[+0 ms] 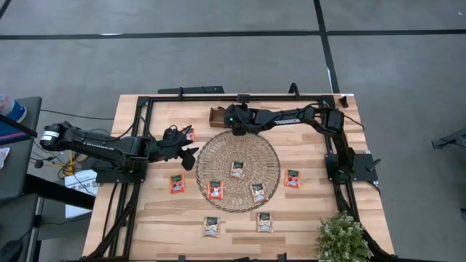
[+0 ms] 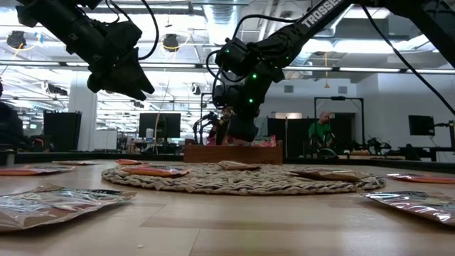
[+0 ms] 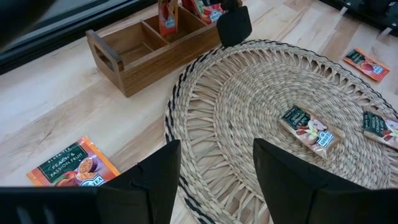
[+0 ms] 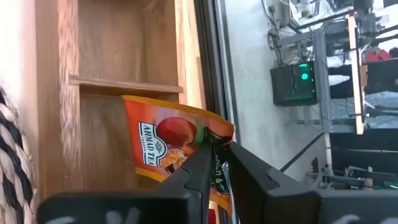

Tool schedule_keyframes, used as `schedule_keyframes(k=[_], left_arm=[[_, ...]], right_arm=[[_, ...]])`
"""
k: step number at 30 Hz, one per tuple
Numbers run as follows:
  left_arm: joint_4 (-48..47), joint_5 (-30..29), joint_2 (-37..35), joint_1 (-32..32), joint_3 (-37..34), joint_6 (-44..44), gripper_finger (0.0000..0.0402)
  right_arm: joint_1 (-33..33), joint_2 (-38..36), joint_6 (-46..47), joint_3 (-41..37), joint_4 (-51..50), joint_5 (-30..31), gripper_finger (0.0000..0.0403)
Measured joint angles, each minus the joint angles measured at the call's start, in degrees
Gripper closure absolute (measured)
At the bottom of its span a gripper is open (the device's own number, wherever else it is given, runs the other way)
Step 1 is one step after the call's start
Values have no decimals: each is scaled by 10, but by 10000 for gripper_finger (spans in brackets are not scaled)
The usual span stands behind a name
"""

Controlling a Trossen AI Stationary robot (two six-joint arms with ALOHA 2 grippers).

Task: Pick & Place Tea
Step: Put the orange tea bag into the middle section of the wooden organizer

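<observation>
Several small tea sachets lie flat: three on the round woven mat (image 1: 218, 156), such as one (image 1: 238, 169) at its middle, others on the table around it, such as one (image 1: 177, 183). The brown wooden divided tray (image 1: 217, 116) stands at the mat's far edge. My right gripper (image 1: 234, 129) reaches over the tray and is shut on a red-orange sachet (image 4: 163, 142) that stands in a tray compartment. Another sachet (image 3: 168, 15) stands in the tray too. My left gripper (image 3: 217, 155) hangs open above the mat's left edge, with nothing between its fingers. My right gripper pinches the red-orange sachet's upper corner (image 4: 219, 169), where its print is dark green, between the two fingers. The fingers slant down into the tray from the table's right. The sachet stands on edge in the compartment, against the tray's wall; its lower end is in view.
A red-orange sachet (image 1: 190, 134) lies on the wood just beyond my left gripper. A potted plant (image 1: 342, 236) stands at the near right corner. A black frame (image 1: 145, 102) runs along the table's far and side edges.
</observation>
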Motion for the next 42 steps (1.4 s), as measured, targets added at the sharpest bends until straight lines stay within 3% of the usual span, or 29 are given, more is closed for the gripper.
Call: schedule_keyframes(k=[9, 18, 28, 37, 42], left_arm=[[0, 0, 0, 0, 0, 0, 208], [0, 0, 0, 0, 0, 0, 208], [0, 0, 0, 0, 0, 0, 208], [0, 8, 0, 0, 0, 0, 208], [0, 9, 0, 0, 0, 0, 208]], right_arm=[[-1, 0, 0, 0, 0, -34, 346], [-1, 0, 0, 0, 0, -44, 305], [-1, 0, -34, 20, 6, 98, 265], [-1, -52, -70, 55, -25, 108, 269], [-6, -115, -31, 55, -138, 103, 276]])
